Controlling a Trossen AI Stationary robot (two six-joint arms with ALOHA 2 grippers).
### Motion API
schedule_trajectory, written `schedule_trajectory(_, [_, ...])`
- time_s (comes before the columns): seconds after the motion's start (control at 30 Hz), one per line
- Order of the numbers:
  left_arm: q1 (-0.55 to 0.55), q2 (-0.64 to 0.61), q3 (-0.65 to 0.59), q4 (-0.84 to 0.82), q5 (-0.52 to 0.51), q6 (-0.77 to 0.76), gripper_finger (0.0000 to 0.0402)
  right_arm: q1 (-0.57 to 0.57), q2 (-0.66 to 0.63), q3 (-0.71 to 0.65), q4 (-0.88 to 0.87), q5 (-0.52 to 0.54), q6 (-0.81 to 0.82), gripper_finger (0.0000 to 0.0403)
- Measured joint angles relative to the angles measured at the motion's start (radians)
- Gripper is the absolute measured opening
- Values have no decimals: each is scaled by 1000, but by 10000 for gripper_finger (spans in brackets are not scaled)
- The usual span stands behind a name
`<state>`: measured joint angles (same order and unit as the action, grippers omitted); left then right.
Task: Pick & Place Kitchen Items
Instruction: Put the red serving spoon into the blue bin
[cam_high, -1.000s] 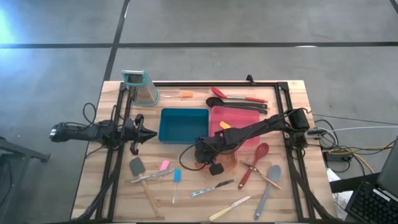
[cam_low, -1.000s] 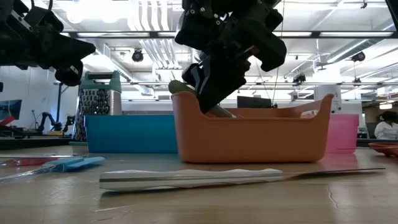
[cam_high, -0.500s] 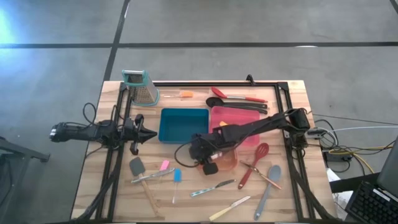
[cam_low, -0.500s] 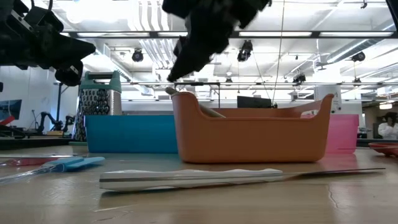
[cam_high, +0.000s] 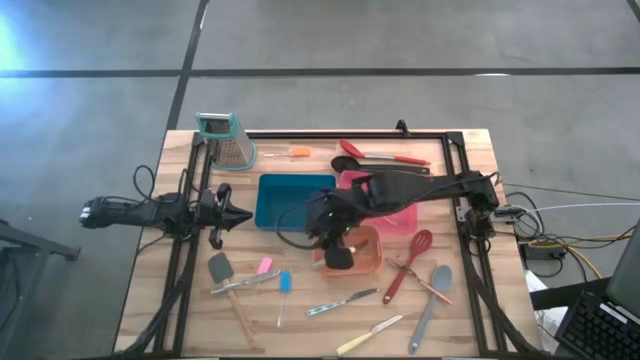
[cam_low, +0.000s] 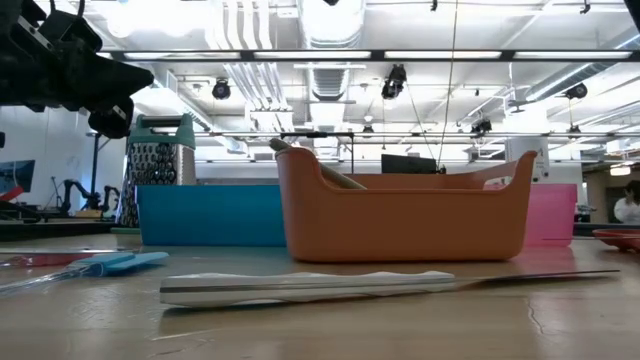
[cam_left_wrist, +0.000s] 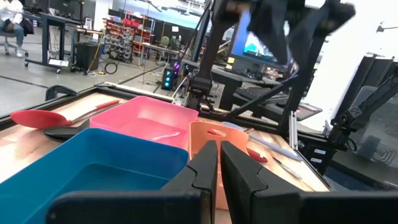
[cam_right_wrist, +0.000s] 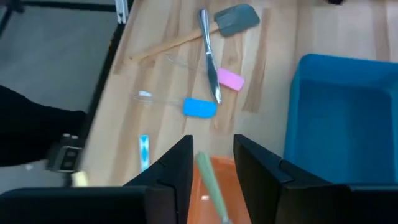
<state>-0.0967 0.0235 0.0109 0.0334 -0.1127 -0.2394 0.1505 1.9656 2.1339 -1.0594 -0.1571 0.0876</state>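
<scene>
Lying in the orange tray (cam_right_wrist: 202, 186), green-handled knife (cam_right_wrist: 213, 185) below right fingers (cam_right_wrist: 177, 165), apart.

Both arms are matte black all over, chunky jointed segments with rounded housings at the joints. The left arm (cam_high: 150, 211) has a loose black cable looping off it on the side toward the box grater (cam_high: 226, 139), and it tapers to a pointed tip. The right arm (cam_high: 420, 190) has a bulkier wrist block, with black wiring trailing off its base. Up close the right gripper's fingers (cam_right_wrist: 174, 171) are flat, angular black slabs with bevelled edges; the left gripper's fingers (cam_left_wrist: 202, 168) look the same, smooth and unmarked.
</scene>
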Motion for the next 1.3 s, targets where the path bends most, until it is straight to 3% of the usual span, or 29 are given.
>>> schedule_trajectory(0.2, [0, 0, 0, 0, 0, 0, 25, 1, -9, 224, -241, 0, 113, 77])
schedule_trajectory(0.37, [0, 1, 0, 0, 0, 0, 23, 2, -136, 189, -255, 51, 191, 54])
schedule_trajectory(0.47, [0, 5, 0, 1, 0, 0, 25, 2, -202, 178, -294, 184, 219, 43])
schedule_trajectory(0.67, [0, 19, 0, 8, -13, 0, 23, -1, -322, 119, -443, 598, 230, 33])
schedule_trajectory(0.73, [0, 19, 0, 13, -21, -14, 24, -17, -355, 92, -503, 657, 231, 35])
schedule_trajectory(0.83, [0, 19, 0, 35, -21, -81, 26, -83, -410, 16, -508, 627, 258, 42])
schedule_trajectory(1.0, [0, 19, 0, 149, -22, -206, 23, -287, -500, -143, -509, 463, 257, 62])
schedule_trajectory(1.3, [0, 19, 0, 212, -92, -207, 23, -683, -486, -404, -252, 195, -106, 112])
